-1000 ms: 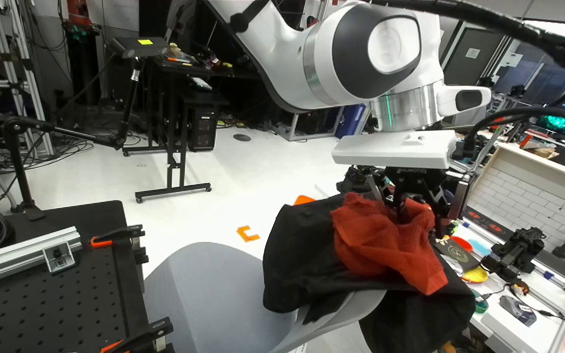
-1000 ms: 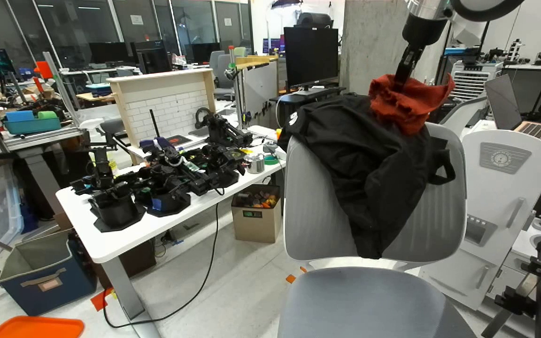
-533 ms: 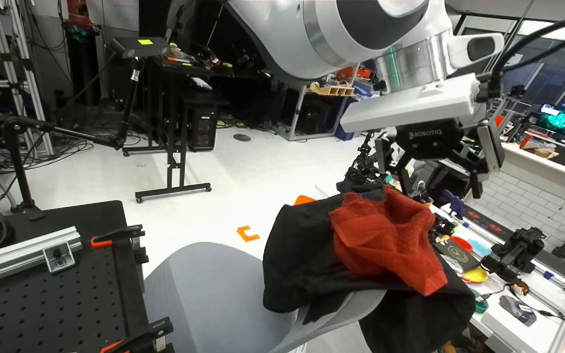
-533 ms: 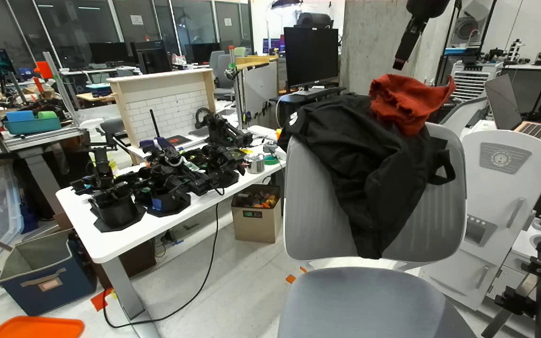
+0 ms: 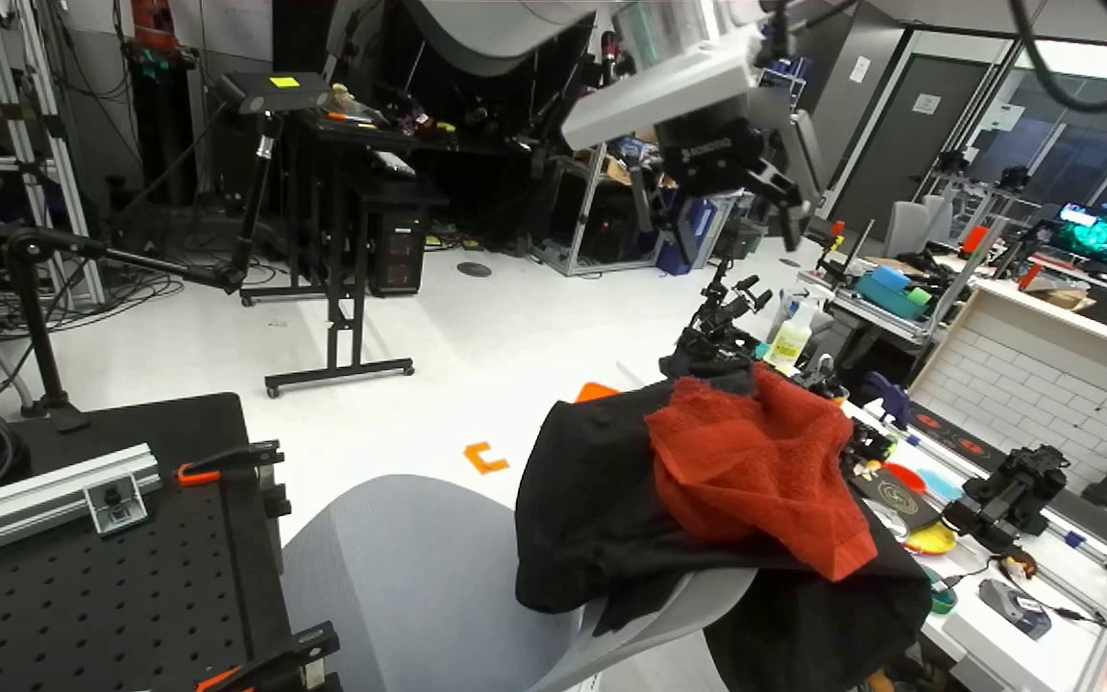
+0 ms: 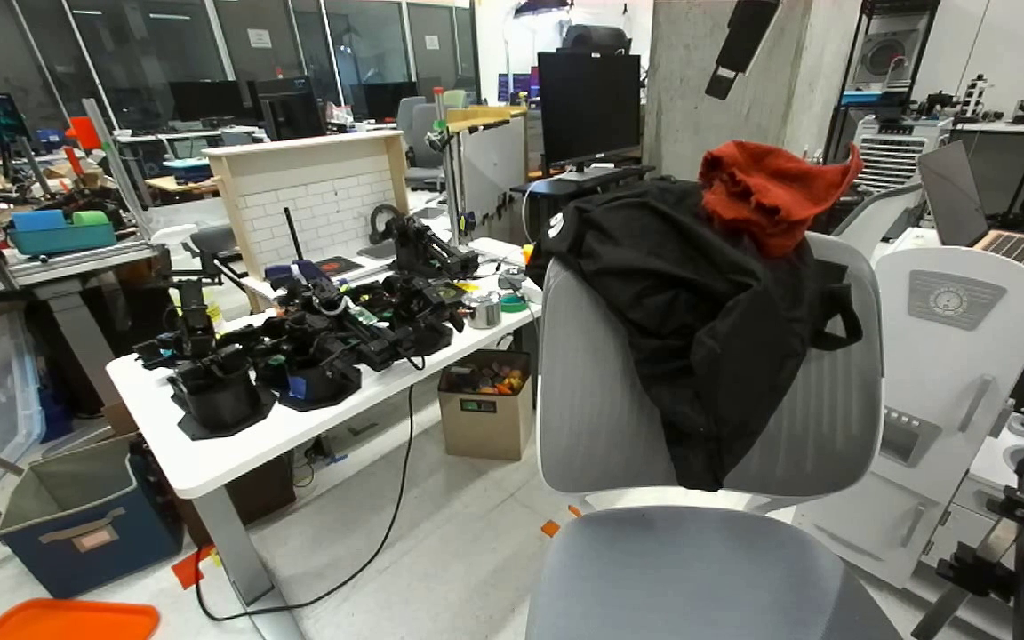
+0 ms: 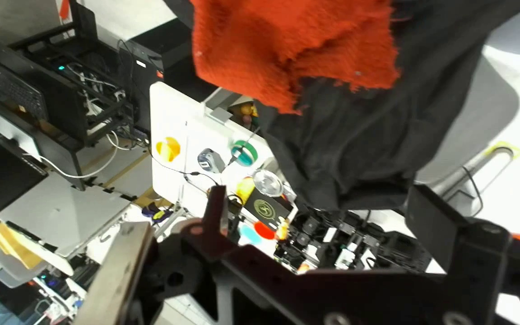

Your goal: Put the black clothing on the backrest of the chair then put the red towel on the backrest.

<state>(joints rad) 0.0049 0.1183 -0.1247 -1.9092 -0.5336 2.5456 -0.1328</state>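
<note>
The black clothing (image 5: 602,481) hangs over the backrest (image 6: 588,409) of the grey chair; it also shows in an exterior view (image 6: 708,338) and in the wrist view (image 7: 355,149). The red towel (image 5: 755,461) lies crumpled on top of the clothing at the backrest's upper edge, as seen in both exterior views (image 6: 770,196). It also shows at the top of the wrist view (image 7: 287,45). My gripper (image 5: 736,247) is open and empty, above and apart from the towel. In an exterior view only its lower end (image 6: 724,82) shows. In the wrist view its fingers (image 7: 316,194) are wide apart with nothing between them.
A white table (image 6: 201,467) with several black robot arms and small items stands beside the chair. A black perforated table (image 5: 83,596) with clamps is near the seat (image 5: 400,577). A toy fridge (image 6: 965,356) stands behind the chair. A monitor (image 6: 589,107) is further back.
My gripper has opened and let go of the red towel, then moved up and away from it. The towel and the black clothing have stayed on the backrest.
</note>
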